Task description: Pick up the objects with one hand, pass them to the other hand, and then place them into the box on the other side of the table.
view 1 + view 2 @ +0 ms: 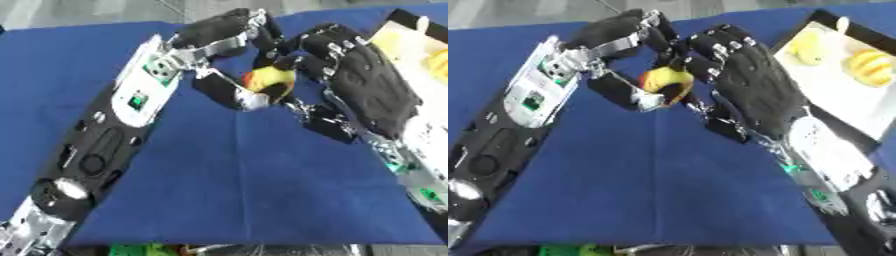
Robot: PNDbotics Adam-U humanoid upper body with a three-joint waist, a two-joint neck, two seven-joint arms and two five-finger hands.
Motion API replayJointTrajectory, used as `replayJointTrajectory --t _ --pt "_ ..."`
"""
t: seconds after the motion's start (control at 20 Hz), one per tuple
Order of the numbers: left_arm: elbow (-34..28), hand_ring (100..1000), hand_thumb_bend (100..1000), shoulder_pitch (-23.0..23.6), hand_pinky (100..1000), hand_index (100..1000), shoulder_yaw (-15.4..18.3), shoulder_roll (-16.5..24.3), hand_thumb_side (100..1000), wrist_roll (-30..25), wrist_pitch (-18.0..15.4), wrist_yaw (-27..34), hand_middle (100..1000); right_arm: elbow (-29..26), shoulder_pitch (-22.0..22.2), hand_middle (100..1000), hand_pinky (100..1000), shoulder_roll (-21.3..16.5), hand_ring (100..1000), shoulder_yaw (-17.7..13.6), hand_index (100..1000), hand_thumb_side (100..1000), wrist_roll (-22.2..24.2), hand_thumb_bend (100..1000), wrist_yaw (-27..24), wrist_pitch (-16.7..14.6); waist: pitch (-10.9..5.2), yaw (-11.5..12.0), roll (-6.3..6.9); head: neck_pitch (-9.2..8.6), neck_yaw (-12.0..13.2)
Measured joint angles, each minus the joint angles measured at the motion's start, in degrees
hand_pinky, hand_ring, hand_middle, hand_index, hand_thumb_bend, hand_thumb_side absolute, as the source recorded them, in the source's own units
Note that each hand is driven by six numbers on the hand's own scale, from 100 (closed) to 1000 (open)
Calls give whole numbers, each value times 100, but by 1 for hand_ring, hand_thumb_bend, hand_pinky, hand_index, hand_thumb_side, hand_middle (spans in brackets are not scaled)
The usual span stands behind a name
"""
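A small yellow and orange object (266, 79) is held above the blue tablecloth (245, 175) at the upper middle, between my two hands. My left hand (219, 31) comes in from the left, with its fingers curled over the top of the object and its thumb under it. My right hand (750, 75) comes in from the right with its back to the camera. Its fingers curl against the object's right side, and its thumb reaches up to the object's lower right edge. Much of the object is hidden by fingers.
A white box with a dark rim (833, 95) stands at the right edge of the table and holds two yellow objects (808, 46). Both forearms lie slantwise across the cloth. Something green (562, 250) shows at the near edge.
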Motion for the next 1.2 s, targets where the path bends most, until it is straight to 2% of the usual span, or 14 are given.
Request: replayJointTrajectory --t 0.2,0.4,0.45,0.5,0.55,0.85,1.2 --pt "6 411 100 -1 607 478 -17 0 246 -158 -22 38 394 1 24 653 712 0 703 0 328 100 -17 100 -123 17 0 -8 12 0 -1" --pt "21 473 100 -1 653 578 -26 0 245 -227 -27 121 467 1 47 603 703 0 706 -1 299 100 -50 100 -244 55 0 -15 17 0 -5" --pt "23 483 100 -1 659 591 -25 0 245 -229 -26 148 427 1 49 597 701 0 706 -2 296 100 -61 100 -263 69 0 -17 17 0 -7" --pt "23 495 100 -1 669 608 -22 1 273 -229 -26 175 418 1 50 591 698 0 705 -2 293 100 -71 100 -285 81 0 -20 17 0 -10" --pt "23 512 100 -1 681 633 -14 2 342 -229 -26 198 435 1 51 584 697 0 705 -3 291 100 -82 100 -300 95 1 -25 19 0 -16" --pt "3 533 100 0 698 656 82 60 465 -201 -54 290 458 -4 78 558 690 0 697 -10 280 100 -133 100 -346 162 1 -43 37 0 -50" --pt "-69 524 100 -1 697 627 218 208 549 -233 -22 575 437 -39 100 556 688 0 691 -53 277 100 -207 100 -340 236 1 -71 70 0 -105"
